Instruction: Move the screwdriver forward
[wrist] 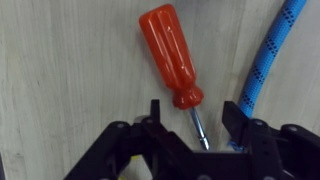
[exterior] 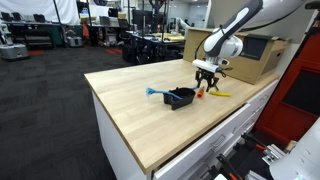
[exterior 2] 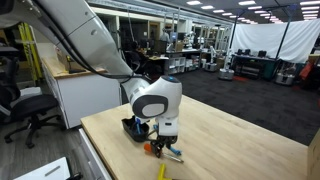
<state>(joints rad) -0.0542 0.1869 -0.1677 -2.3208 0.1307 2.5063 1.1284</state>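
Your gripper is hanging spread above the screwdriver, whose shaft is lying between your fingers on the wooden table, beside a blue cord.

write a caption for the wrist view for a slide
Open jaws flank the shaft of a red screwdriver lying on a wooden table.

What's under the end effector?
The orange-red screwdriver lies on the wooden table, its metal shaft between the end effector's open fingers. The shaft's tip sticks out past the end effector's fingers.
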